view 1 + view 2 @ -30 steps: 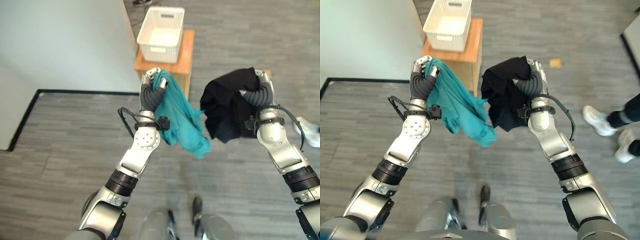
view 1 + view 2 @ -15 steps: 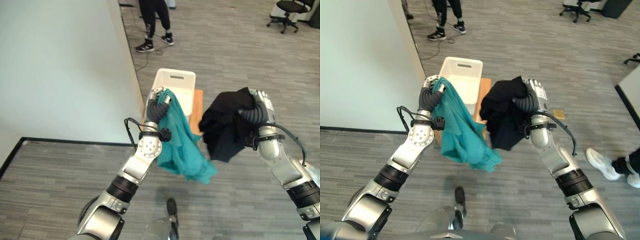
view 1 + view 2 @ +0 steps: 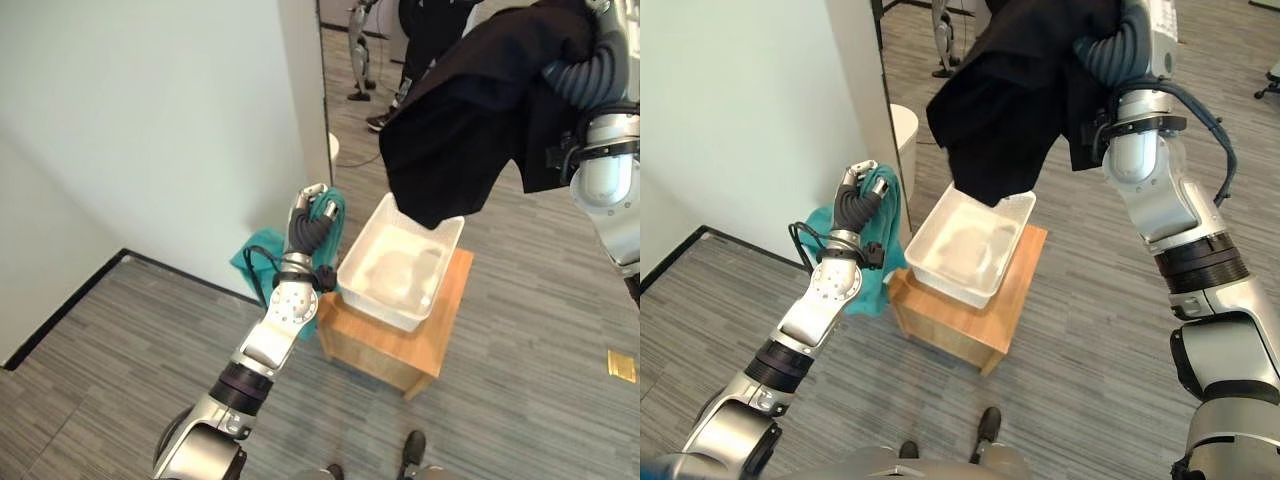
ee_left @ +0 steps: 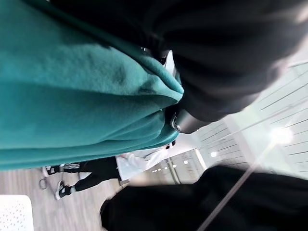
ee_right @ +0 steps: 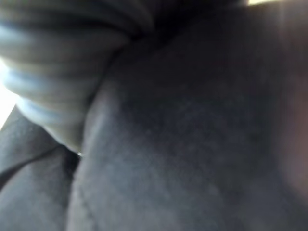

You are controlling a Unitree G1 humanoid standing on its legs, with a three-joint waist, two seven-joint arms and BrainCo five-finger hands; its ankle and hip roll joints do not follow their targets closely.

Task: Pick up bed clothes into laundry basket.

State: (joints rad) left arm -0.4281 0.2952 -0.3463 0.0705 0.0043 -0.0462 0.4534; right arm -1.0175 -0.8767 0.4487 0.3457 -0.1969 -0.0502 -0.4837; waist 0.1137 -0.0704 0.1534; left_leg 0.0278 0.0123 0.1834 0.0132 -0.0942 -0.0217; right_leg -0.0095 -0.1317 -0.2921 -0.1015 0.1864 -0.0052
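Observation:
My left hand (image 3: 308,212) is shut on a teal cloth (image 3: 256,266) that hangs beside the wall, just left of the stand. The same cloth lies close over the left wrist view as teal cloth (image 4: 72,106). High at the upper right, my right hand (image 3: 1152,30) is shut on a black garment (image 3: 470,110). The garment's lowest corner dangles just above the far rim of the white laundry basket (image 3: 380,305). In the right wrist view the black garment (image 5: 192,144) presses against the hand. Nothing lies in the basket.
The basket stands on a low wooden stand (image 3: 385,350) on grey plank floor. A white wall corner (image 3: 300,110) rises at the left, with a white round bin (image 3: 905,130) behind it. A person's shoe (image 3: 380,121) shows at the back. A small yellow tag (image 3: 621,366) lies at the right.
The camera has moved up to the basket. My right hand has lifted the black garment high over the basket. My left hand with the teal cloth now sits left of the stand.

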